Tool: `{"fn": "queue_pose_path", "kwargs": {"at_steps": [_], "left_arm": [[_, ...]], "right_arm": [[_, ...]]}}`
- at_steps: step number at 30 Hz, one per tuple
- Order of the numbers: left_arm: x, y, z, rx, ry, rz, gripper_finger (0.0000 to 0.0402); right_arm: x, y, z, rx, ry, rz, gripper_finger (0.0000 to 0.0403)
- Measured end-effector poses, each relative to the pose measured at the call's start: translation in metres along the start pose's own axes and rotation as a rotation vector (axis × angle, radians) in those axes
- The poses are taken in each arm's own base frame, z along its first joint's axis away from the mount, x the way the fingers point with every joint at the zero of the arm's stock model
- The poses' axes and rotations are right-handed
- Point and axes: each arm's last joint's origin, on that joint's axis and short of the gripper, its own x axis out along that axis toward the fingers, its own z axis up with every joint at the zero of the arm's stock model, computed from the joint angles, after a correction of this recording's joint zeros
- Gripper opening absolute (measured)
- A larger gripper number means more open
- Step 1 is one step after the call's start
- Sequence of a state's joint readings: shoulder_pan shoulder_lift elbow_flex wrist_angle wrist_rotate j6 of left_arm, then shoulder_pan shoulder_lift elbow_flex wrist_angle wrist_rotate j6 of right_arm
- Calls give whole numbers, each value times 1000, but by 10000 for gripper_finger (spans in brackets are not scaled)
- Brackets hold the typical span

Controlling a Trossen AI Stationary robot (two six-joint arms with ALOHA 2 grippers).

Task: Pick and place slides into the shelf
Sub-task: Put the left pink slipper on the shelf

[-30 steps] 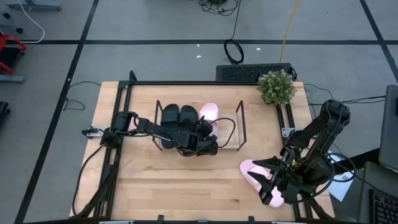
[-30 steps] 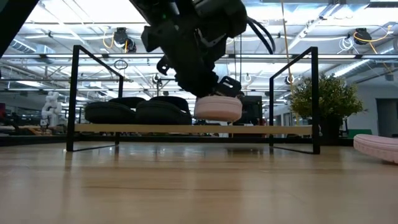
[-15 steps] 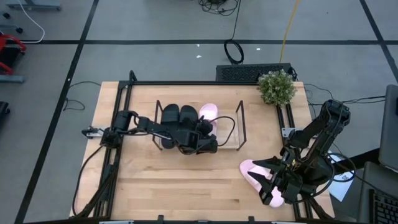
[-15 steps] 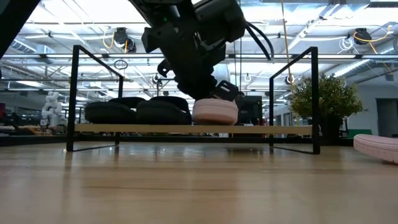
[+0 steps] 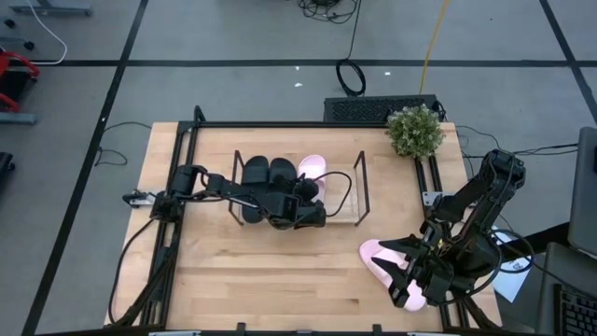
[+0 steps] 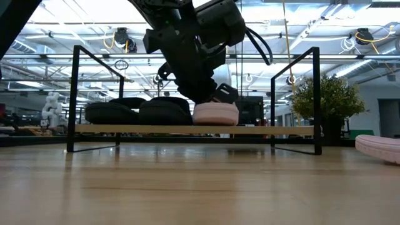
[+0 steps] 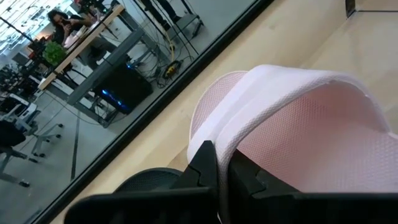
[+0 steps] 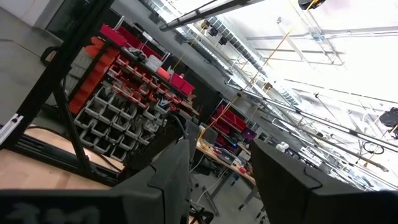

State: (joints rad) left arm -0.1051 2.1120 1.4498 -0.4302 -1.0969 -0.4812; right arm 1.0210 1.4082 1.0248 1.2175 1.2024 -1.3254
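Observation:
Two black slides [image 5: 268, 173] lie side by side on the left part of the shelf [image 5: 360, 175]. Beside them, a pale pink slide [image 5: 314, 168] sits on the shelf board [image 6: 269, 130], and my left gripper [image 5: 313, 191] is shut on its strap. The other pink slide [image 5: 381, 266] lies on the table at the near right. My right gripper [image 8: 224, 186] hangs above it, raised and open, with nothing between its fingers. My left gripper pinches the near edge of the pink slide's wide strap [image 7: 225, 149] between its two fingers [image 7: 202, 171]. The fingers reach in from the table's near left side, slanting slightly down. The slide lies level, and its sole [image 6: 215, 121] meets the shelf board.
A potted plant [image 5: 414, 131] stands at the far right corner of the table. The shelf's thin black uprights [image 6: 316, 100] rise at its ends. The shelf board to the right of the pink slide is bare, and bare wood lies in front of the shelf.
My left gripper has lowered the pink slide and nudged it toward the black slides. The slide, held a little above the shelf board before, now sits down on it, next to the right-hand black slide.

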Motion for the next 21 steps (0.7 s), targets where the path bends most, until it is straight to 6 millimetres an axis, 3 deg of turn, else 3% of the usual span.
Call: {"fn": "queue_pose_path", "kwargs": {"at_steps": [10,21], "left_arm": [[0,0,-1,9,6,-4,6],[-1,0,-1,11,25,-36,71]], "right_arm": [[0,0,0,1,-1,0,164],[0,0,0,1,-2,0,164]]}}
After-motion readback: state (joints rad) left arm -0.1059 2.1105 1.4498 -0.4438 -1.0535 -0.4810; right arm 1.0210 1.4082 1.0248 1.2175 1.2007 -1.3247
